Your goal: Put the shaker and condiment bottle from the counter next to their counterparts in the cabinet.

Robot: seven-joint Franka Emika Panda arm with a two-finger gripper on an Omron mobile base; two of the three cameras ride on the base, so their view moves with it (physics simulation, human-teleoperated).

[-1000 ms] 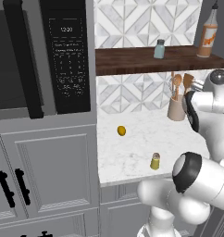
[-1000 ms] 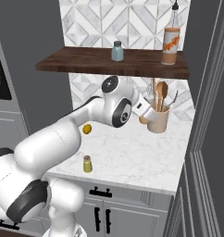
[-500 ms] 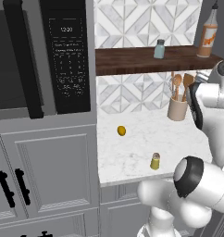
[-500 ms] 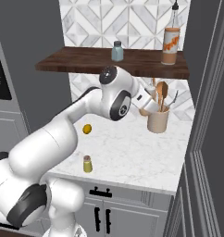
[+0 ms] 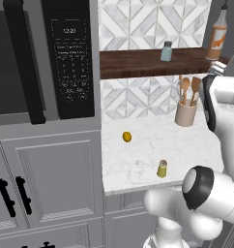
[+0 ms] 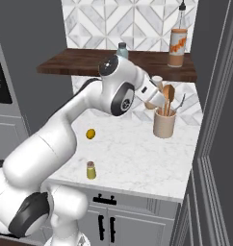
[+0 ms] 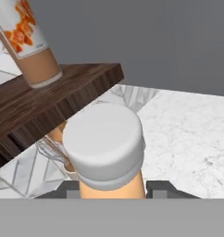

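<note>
The arm has risen over the last second — its wrist still sits just below the shelf, beside the utensil crock's spoons, so the carry toward the shelf looks under way. In the hand view the condiment bottle (image 7: pixel 107 152) stands between the dark fingers (image 7: pixel 162 187), pale cap toward the camera, so the gripper (image 6: pixel 156 91) appears clenched on it, though the contact itself is hidden at the frame's bottom. Its counterpart, the tall bottle (image 7: pixel 28 44), stands on the shelf at about eleven o'clock from the cap, still above it; more lift is probably needed before setting down.

The shaker (image 5: pixel 162 168) remains on the table (image 5: pixel 138 160) near the front edge, untouched, with the lemon (image 5: pixel 127 137) at ten o'clock from it. The blue-grey shaker (image 5: pixel 166 51) waits mid-shelf. The shelf's front edge and the crock's wooden spoons (image 6: pixel 167 96), just beside the hand, are the likeliest snags.
</note>
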